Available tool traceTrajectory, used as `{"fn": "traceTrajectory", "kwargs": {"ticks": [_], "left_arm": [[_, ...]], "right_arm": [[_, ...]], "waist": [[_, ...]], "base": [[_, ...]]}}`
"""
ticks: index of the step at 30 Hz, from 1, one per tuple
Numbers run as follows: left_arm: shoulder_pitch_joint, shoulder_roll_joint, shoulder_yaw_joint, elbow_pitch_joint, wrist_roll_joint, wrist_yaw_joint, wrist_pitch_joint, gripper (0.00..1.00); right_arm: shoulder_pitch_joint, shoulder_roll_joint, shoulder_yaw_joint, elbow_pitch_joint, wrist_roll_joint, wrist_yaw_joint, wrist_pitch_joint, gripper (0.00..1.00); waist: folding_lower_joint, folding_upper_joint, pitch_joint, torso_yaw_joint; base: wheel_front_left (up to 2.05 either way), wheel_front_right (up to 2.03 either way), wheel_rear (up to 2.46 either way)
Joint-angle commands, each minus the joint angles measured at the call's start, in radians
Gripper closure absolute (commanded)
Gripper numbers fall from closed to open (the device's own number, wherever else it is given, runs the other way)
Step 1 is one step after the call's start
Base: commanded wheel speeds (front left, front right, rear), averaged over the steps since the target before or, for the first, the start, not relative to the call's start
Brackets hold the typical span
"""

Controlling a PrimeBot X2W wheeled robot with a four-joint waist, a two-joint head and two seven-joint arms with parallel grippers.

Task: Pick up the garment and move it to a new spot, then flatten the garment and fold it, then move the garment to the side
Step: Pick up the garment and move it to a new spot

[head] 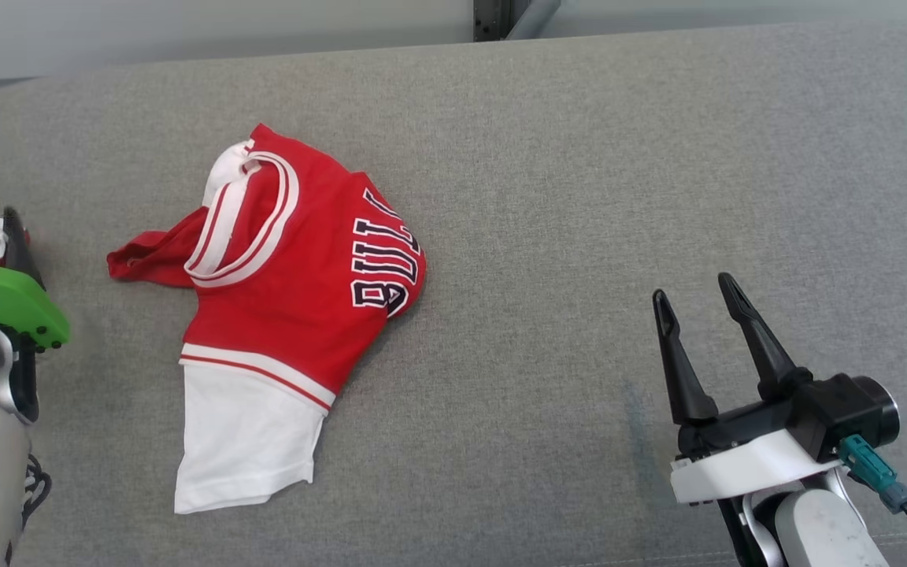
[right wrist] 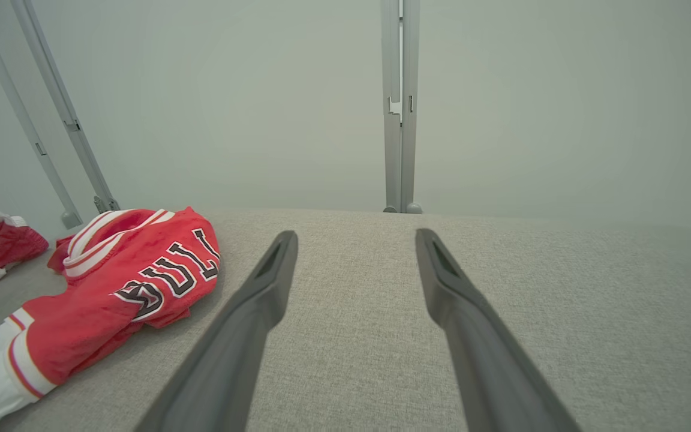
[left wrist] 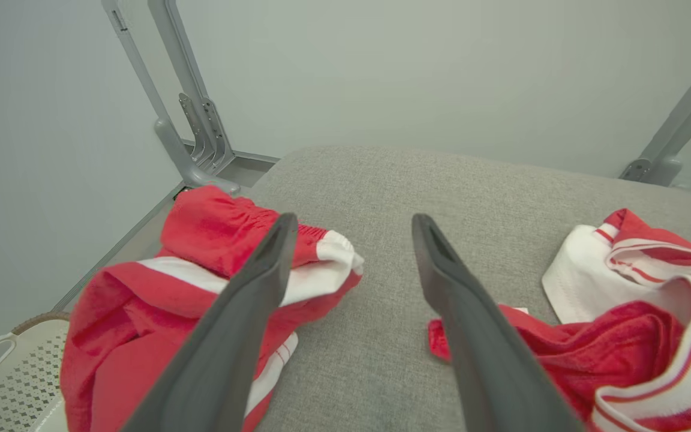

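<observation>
The grey fabric-covered counter (head: 579, 197) carries the whole job, with wide bare cloth to the robot's right. The garment to handle looks to be the red jersey (head: 296, 268), lying crumpled left of centre, its lower end a white panel (head: 241, 441) towards the robot and one bunched red part trailing to the left. A second, smaller heap, red and white shorts (left wrist: 201, 240), sits at the counter's far left edge. The left hand (left wrist: 354, 222) is spread wide with nothing between its fingers, one finger over the shorts, the other near the jersey's bunched part. The right hand (head: 694, 289) is spread too and empty, low over bare counter well apart from the jersey. Judging by the rumpled lie, the step in hand is the first pick-up. It would go best with two corners taken at once: the left hand on the bunched part or the banded collar, the right reaching across to the folded edge by the lettering (head: 386, 260). Pinch one layer only, lift until the white panel clears the cloth, and keep away from the shorts so they are not dragged along.
</observation>
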Motion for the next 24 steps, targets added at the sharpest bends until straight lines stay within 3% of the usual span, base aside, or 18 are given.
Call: {"fn": "traceTrajectory", "kwargs": {"ticks": [1, 8, 12, 24], "left_arm": [[0.027, -0.003, 0.005, -0.059, 0.032, 0.018, -0.007, 0.00], [0.122, -0.056, 0.028, -0.238, 0.092, 0.041, -0.006, 0.00], [0.206, -0.118, 0.029, -0.315, 0.106, 0.026, -0.006, 0.00], [0.304, -0.283, -0.096, -0.304, 0.128, -0.025, 0.035, 0.00]], "right_arm": [[0.026, 0.005, -0.010, 0.000, 0.003, -0.001, -0.001, 0.00], [0.067, 0.013, -0.026, -0.003, 0.004, -0.001, -0.001, 0.00], [0.082, 0.016, -0.032, -0.004, 0.009, -0.001, -0.001, 0.00], [0.083, 0.018, -0.040, -0.012, 0.041, -0.001, -0.001, 0.00]], "waist": [[0.0000, 0.0000, -0.048, -0.007], [0.0000, 0.0000, -0.113, -0.006], [0.0000, 0.0000, -0.144, -0.022], [0.0000, 0.0000, -0.121, -0.094]], "base": [[0.00, 0.00, 0.00], [0.00, 0.00, 0.00], [0.00, 0.00, 0.00], [0.00, 0.00, 0.00]]}}
